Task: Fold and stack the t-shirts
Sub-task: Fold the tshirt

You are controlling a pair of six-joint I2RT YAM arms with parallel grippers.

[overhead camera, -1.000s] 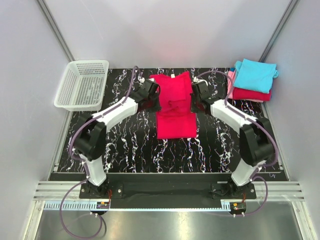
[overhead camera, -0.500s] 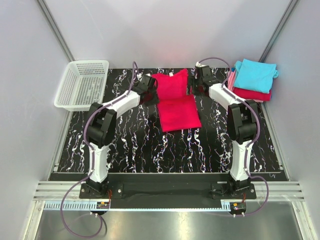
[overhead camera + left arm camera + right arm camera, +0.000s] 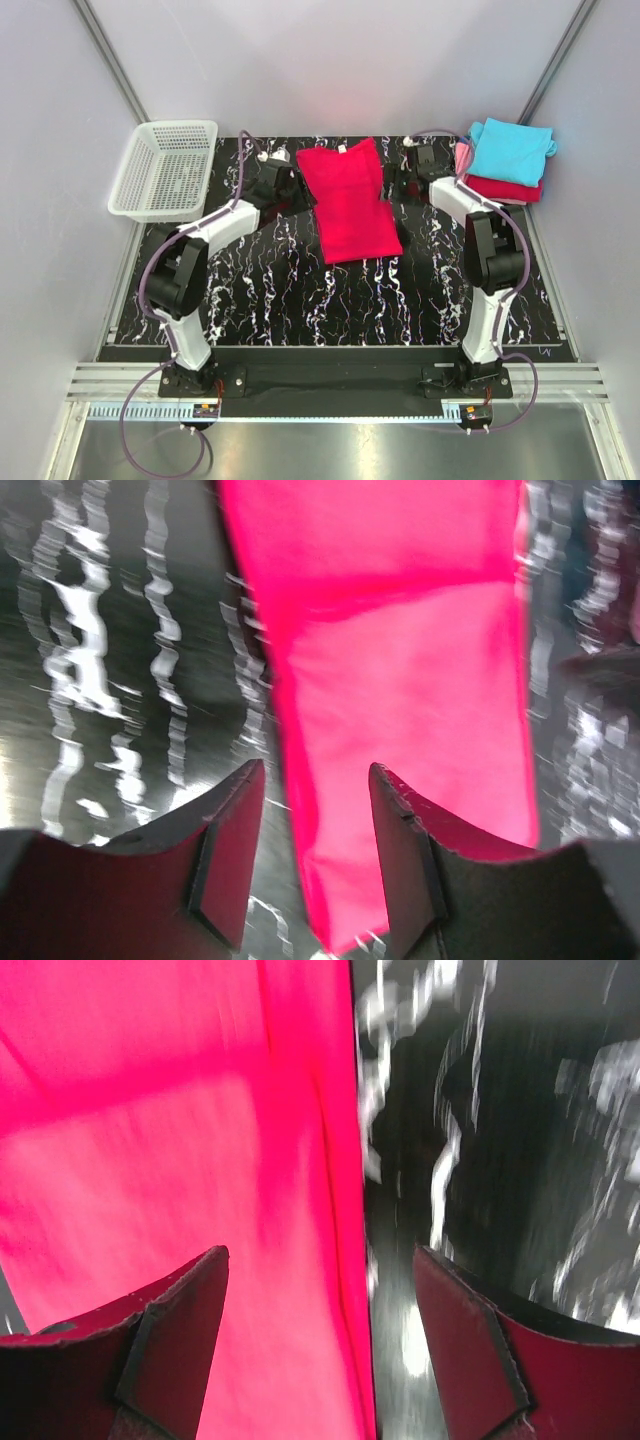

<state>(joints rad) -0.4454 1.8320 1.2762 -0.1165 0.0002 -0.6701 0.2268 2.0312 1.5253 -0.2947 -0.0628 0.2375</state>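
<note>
Crimson shirt: lies flat on the far middle of the surface, folded lengthwise into a long narrow panel. Collar end is at the far edge and the near end is skewed slightly to the right. Both wrist views show a crease line across the cloth.

Left claw: just beside the shirt's left edge, jaws parted, nothing between them but the cloth edge lying below (wrist view is motion-blurred). Left arm: elbow bent low over the surface, forearm reaching forward and to the right.

Right claw: just beside the shirt's far right edge, jaws spread wide, holding nothing. Right arm: upper link near upright, forearm stretched toward the far side.

Far right corner: folded stack with the turquoise shirt on top, the red shirt under it, and the pink shirt showing at the left edge.

Far left: white mesh basket.
</note>
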